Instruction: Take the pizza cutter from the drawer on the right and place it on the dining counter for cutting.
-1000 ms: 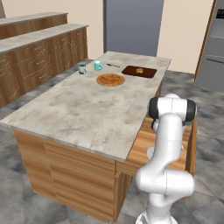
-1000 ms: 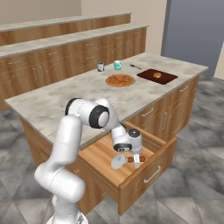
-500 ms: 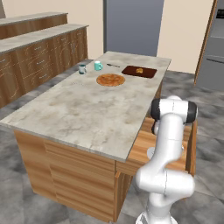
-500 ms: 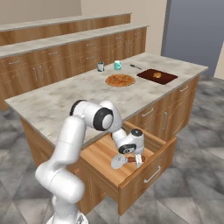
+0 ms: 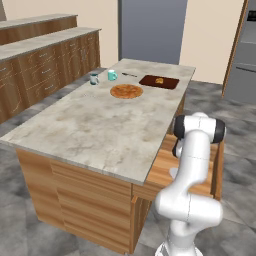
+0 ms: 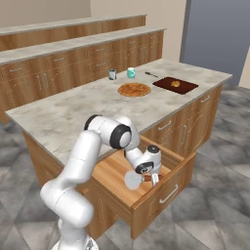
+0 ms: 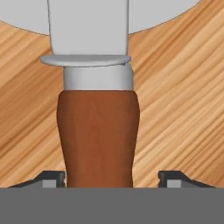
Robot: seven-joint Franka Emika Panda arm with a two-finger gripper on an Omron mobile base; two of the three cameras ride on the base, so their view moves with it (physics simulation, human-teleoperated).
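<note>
The drawer [image 6: 146, 188] is seen pulled out of the right side of the dining counter [image 6: 63, 114], and the gripper [image 6: 149, 177] is lowered into it over the pizza cutter [image 6: 133, 179]. In the right base view the cutter's pale disc lies flat on the drawer floor at about 9 o'clock from the hand; the brown handle is largely covered by the hand and only a sliver is made out beneath it.

In the hand view the pizza cutter [image 7: 98, 131] is cut off at 12 o'clock: only the lower arc of the disc and the grey collar are shown, with the handle running down to 6 o'clock between the two fingertips [image 7: 52, 178]. The left tip is seen close against the handle, while a clear gap is left between the handle and the right tip. The jaws are therefore still apart around the handle; whether the left tip is actually touching cannot be told.

In the left base view the drawer [image 5: 165, 167] is mostly hidden behind the arm, and its contents cannot be made out. On the far end of the counter a pizza [image 6: 134, 89], a dark board [image 6: 175, 85] and two small cups [image 6: 131, 72] are seen.
</note>
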